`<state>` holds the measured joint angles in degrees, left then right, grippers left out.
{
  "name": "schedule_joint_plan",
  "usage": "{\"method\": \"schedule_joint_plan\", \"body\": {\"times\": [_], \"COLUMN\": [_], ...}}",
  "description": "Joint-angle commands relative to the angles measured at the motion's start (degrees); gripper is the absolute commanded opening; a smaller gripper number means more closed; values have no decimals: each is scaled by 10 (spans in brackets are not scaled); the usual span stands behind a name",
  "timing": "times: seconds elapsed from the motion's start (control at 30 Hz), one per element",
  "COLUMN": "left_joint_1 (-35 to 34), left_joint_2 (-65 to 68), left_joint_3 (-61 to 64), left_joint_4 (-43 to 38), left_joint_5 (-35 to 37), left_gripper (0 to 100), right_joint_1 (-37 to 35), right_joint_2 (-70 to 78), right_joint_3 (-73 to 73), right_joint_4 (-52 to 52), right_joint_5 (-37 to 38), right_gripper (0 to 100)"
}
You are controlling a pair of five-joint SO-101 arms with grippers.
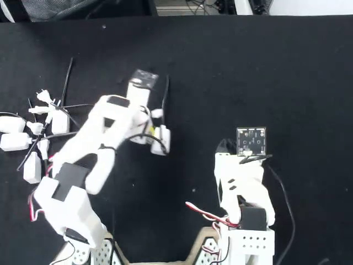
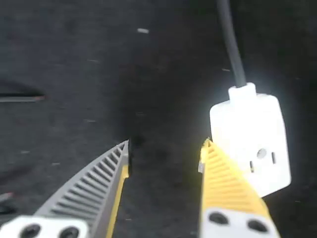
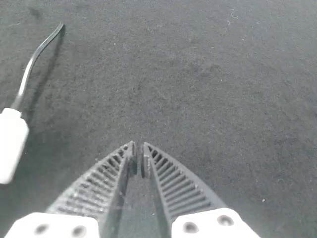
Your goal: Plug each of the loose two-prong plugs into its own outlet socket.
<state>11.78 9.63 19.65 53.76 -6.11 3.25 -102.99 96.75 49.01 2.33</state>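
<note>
In the high view, the left pincer [image 1: 153,128] is hovering near the desk's [image 1: 265,66] centre, just beside the white outlet socket [image 1: 164,139]. The loose two-prong plugs [image 1: 33,130] are lying tangled at 9 o'clock, well apart from it. The right pincer [image 1: 224,148] is sitting around 3 o'clock.

In the left wrist view, the left pincer is standing spread and empty, its yellow finger [image 2: 223,183] overlapping the socket's edge.

In the right wrist view, the right pincer is pressed together, pinching nothing.

Steadying the socket looks like the step in hand. Doing it well means centring the block between both fingers and gripping the body, not the black cord [image 2: 232,44].
</note>
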Motion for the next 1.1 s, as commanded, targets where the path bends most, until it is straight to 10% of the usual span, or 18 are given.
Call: {"method": "schedule_joint_plan", "body": {"times": [0.0,1.07], "left_joint_1": [51,124], "left_joint_2": [-30,-53], "left_joint_3": [-33,-2], "left_joint_4": [5,-132], "left_joint_5": [20,178], "left_gripper": [234,288], "right_joint_1": [-4,-2], "right_joint_2": [-28,-28], "right_joint_3": [-17,-20], "right_joint_4": [-16,-16], "right_joint_5": [0,0], "right_gripper": [15,15]}}
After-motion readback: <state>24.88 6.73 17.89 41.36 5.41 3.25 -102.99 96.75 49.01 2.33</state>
